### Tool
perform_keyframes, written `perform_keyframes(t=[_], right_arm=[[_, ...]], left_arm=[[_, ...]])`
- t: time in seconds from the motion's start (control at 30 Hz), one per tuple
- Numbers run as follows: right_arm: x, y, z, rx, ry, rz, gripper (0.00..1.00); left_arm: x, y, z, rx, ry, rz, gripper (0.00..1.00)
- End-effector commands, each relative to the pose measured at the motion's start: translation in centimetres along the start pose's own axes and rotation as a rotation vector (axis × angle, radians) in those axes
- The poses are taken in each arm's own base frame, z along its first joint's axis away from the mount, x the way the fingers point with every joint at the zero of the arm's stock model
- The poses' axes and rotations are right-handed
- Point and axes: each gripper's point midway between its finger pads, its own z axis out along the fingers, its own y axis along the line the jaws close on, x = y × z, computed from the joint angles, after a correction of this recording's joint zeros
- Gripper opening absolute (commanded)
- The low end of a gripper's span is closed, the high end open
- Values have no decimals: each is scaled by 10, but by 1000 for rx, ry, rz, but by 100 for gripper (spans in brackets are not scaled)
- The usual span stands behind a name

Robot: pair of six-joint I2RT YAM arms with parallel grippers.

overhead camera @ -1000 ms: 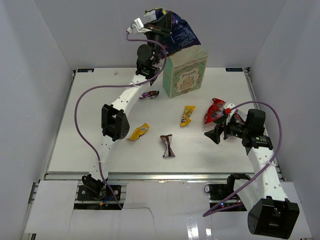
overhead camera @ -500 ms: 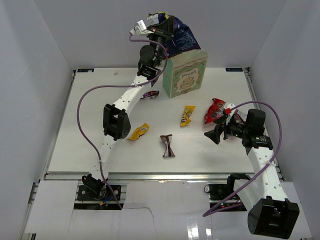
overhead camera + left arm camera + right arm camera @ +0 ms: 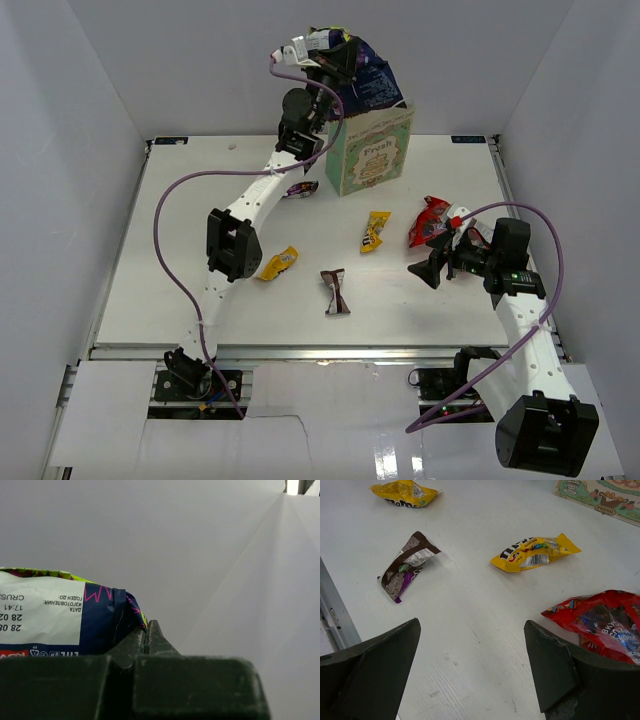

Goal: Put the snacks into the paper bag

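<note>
My left gripper [image 3: 343, 62] pinches the dark blue chip bag [image 3: 372, 82] high above the paper bag [image 3: 372, 152] at the far edge of the table [image 3: 455, 170], so next I should lower it inside and let go, while my right gripper [image 3: 432, 266] hangs wide open beside the red chip bag [image 3: 430, 220].

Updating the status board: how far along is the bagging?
Done: nothing visibly bagged. In hand: left hand shut on the dark blue chip bag, held above the paper bag. Left: red chip bag beside the open right hand, two yellow packets, purple wrapper, brown-white bar, all on the table.
</note>
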Motion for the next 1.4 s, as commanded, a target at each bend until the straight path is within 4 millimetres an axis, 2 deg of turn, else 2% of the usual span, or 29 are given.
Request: perform_keyframes(t=[0.0, 0.27, 0.37, 0.53, 0.57, 0.63, 0.67, 0.73, 0.77, 0.87, 0.9, 0.97, 1.0, 1.1, 1.13, 1.17, 1.2, 1.23, 1.3, 1.33, 1.37], right_arm=[[0, 2, 2, -20, -18, -10, 90], [1, 3, 2, -27, -18, -10, 90], [2, 3, 3, -30, -16, -5, 90], [-1, 6, 3, -51, -28, -8, 90], [-3, 7, 4, -61, -32, -16, 90], [-7, 10, 8, -103, -42, -17, 90], [-17, 11, 10, -122, -52, -49, 90], [-28, 8, 15, -153, -48, -67, 90], [-52, 3, 14, -159, -69, -124, 90], [-88, -9, 17, -180, -86, -164, 90], [-124, -15, 11, -168, -124, -232, 90], [-148, -22, 13, -189, -148, -259, 90], [-174, -28, 11, -184, -179, -315, 90], [-218, -36, 10, -191, -266, -435, 90], [-242, -26, 10, -209, -310, -485, 90], [-258, -26, 9, -211, -342, -510, 90], [-277, -28, 10, -207, -385, -514, 90], [-303, -18, 7, -217, -429, -550, 90], [-327, -19, 15, -204, -460, -532, 90], [-352, -3, 12, -224, -496, -543, 90], [-361, -3, 16, -209, -506, -522, 90]], left_arm=[[-134, -119, 9, 232, -205, 62, 0], [-130, -120, 10, 227, -179, 177, 0], [-130, -126, 9, 237, -178, 204, 0], [-152, -141, 8, 247, -205, 265, 0], [-164, -148, 6, 252, -219, 293, 0], [-174, -154, 4, 249, -221, 320, 0], [-183, -166, 1, 279, -214, 336, 0], [-191, -173, -2, 285, -209, 378, 0], [-200, -179, -6, 285, -208, 389, 0], [-210, -183, -11, 273, -201, 434, 0], [-225, -191, -15, 278, -221, 454, 0], [-232, -194, -18, 265, -221, 463, 0], [-240, -199, -21, 264, -224, 468, 0], [-237, -196, -26, 246, -178, 468, 0], [-249, -203, -32, 244, -186, 464, 0], [-250, -202, -34, 230, -170, 460, 0], [-242, -195, -37, 213, -140, 457, 0], [-261, -203, -45, 202, -164, 452, 0], [-263, -197, -51, 162, -150, 436, 0], [-266, -198, -57, 154, -139, 427, 0], [-264, -197, -60, 146, -120, 421, 0]])
